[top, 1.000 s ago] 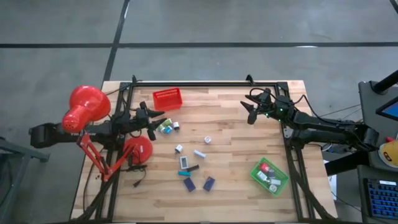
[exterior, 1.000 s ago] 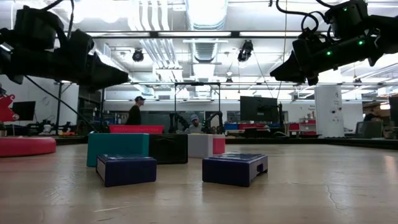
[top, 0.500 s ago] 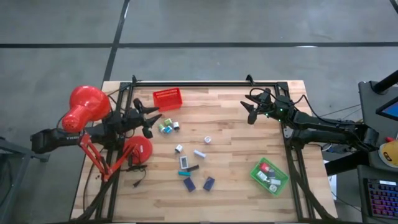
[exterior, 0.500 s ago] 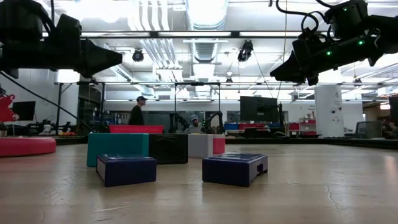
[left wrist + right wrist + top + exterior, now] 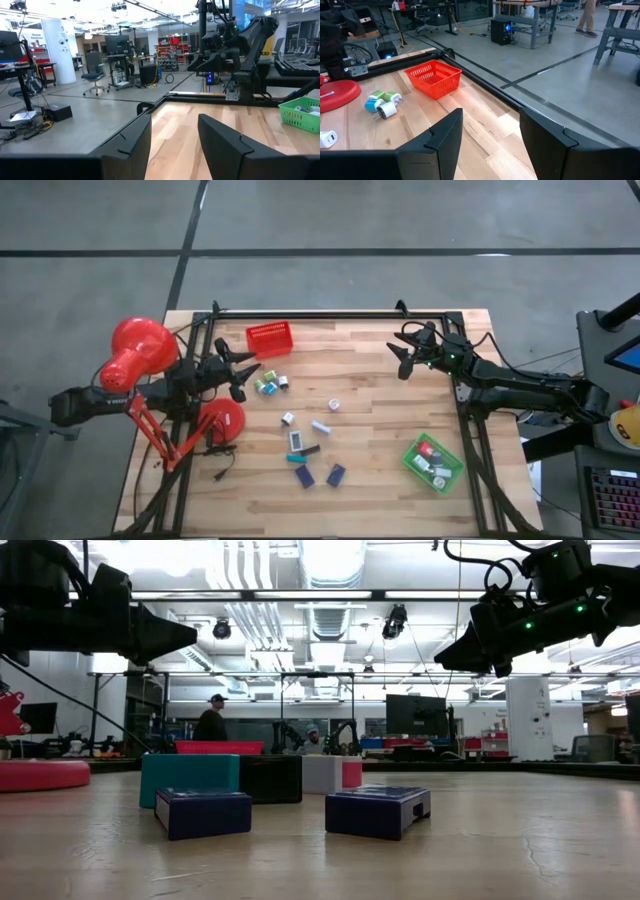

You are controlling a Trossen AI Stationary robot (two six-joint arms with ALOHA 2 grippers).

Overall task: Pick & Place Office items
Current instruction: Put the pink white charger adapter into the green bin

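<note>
Both tools empty, part-open: right tool should reach down to the small white item near the table's middle, then pinch.

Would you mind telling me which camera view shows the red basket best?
The right wrist view: the red basket sits close, its mesh walls and empty inside clear. The high view shows it small near the table's far edge; the low view shows only a red strip; the left wrist view misses it.
</note>
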